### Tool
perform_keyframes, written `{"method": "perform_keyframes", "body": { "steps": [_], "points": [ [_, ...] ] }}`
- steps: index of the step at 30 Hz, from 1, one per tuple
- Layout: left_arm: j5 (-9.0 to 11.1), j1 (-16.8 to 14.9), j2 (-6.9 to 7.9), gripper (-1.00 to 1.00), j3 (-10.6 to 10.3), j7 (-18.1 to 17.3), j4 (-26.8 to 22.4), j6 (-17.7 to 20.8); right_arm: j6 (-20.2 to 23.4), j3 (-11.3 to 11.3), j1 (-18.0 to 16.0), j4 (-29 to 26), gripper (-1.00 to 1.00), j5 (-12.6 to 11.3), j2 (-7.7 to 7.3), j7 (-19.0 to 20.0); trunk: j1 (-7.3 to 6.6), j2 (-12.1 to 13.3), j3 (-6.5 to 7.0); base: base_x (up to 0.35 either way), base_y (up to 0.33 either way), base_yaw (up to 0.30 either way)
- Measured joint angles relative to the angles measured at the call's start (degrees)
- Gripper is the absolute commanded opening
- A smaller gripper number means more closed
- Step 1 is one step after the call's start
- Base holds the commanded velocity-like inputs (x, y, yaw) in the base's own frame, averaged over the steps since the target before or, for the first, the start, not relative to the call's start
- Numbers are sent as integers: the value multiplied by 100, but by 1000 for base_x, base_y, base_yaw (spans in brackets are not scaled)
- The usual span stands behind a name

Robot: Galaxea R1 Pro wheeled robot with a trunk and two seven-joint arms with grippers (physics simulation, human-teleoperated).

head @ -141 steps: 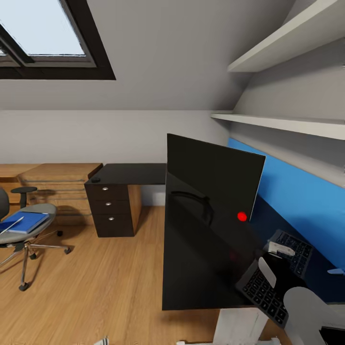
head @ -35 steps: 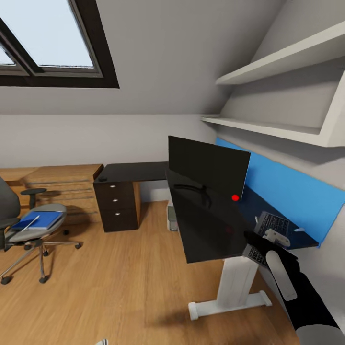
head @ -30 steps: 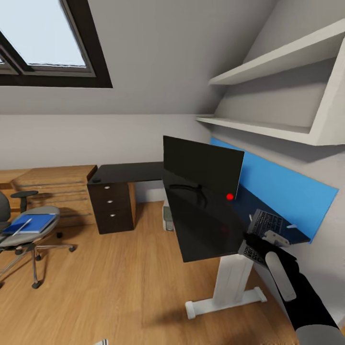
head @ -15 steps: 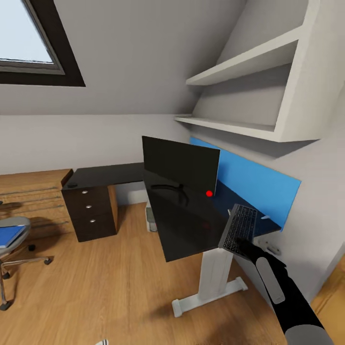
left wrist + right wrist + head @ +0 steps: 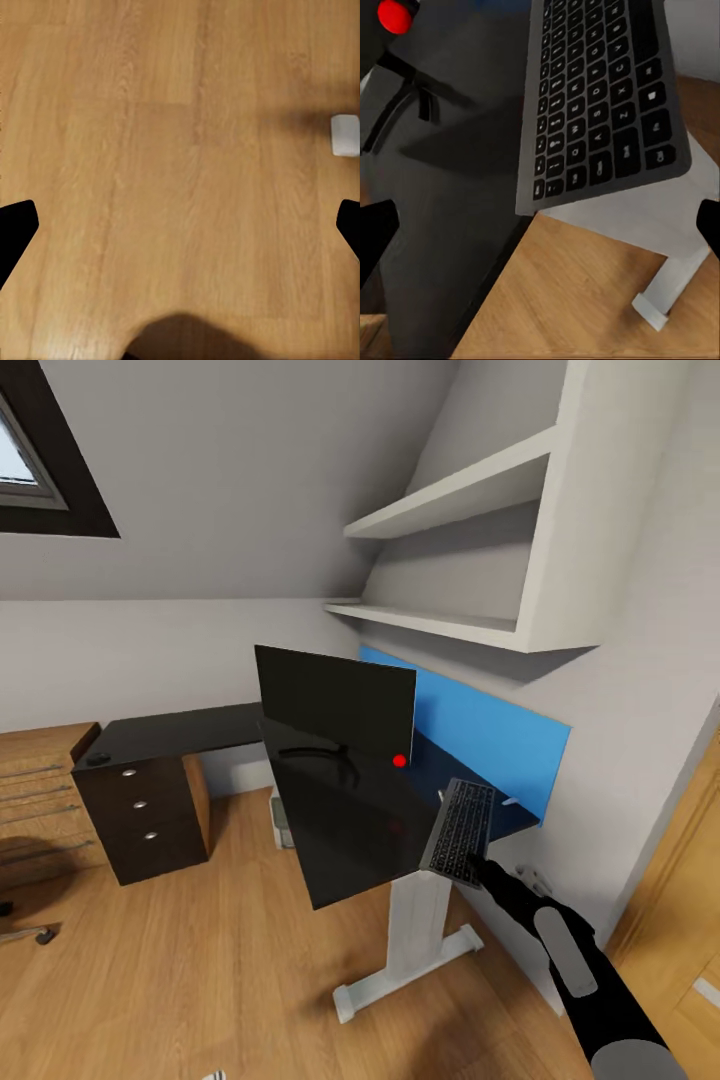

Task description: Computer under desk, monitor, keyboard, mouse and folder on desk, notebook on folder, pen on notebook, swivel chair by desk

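My right gripper (image 5: pixel 492 876) sits just off the near end of the keyboard (image 5: pixel 458 831); through my right wrist camera the fingertips stand wide at the frame's sides with the keyboard (image 5: pixel 600 97) ahead of them, so it reads as released, not grasping. The keyboard lies along the desk's (image 5: pixel 340 830) near right corner, its near end jutting past the edge over the white leg (image 5: pixel 410 925). My worry is that overhang: I judge that a careless nudge from my fingers could pivot it off the corner onto the floor. The monitor (image 5: pixel 335 700) stands upright further back, near the far edge by the blue wall panel (image 5: pixel 480 735), red dot at its lower corner. My right arm stretches forward and up from my lower right, nearly straight, forearm at an angle to the keyboard. My left gripper (image 5: pixel 180 225) hangs slack-open over bare wooden floor (image 5: pixel 150 112), empty.
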Motion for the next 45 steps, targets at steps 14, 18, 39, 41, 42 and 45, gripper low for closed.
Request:
{"method": "perform_keyframes", "body": {
  "steps": [14,18,39,41,42,45],
  "points": [
    [47,0,-45,100,2,-12,-737,81,-45,-62,0,562,100,-1320,-72,117,43,-79,-35,0,0,-3],
    [125,-2,-53,100,35,-5,-1835,1446,-60,-266,0,614,100,-1361,-81,285,131,-239,-107,0,0,0],
    [1006,1,107,100,306,-10,-4253,3601,-60,-424,0,653,100,-1320,-64,470,592,-1082,-485,0,0,0],
    [1008,0,124,100,317,-8,-4236,3601,-58,-424,0,658,100,-1282,-66,476,636,-1162,-521,0,0,0],
    [1007,2,132,100,322,-7,-4225,3601,-58,-422,0,657,100,-1254,-70,479,658,-1202,-538,0,0,0],
    [995,1,133,100,314,-2,-4222,3596,-57,-419,0,659,100,-1246,-67,480,724,-1323,-592,0,0,0]
  ]
}}
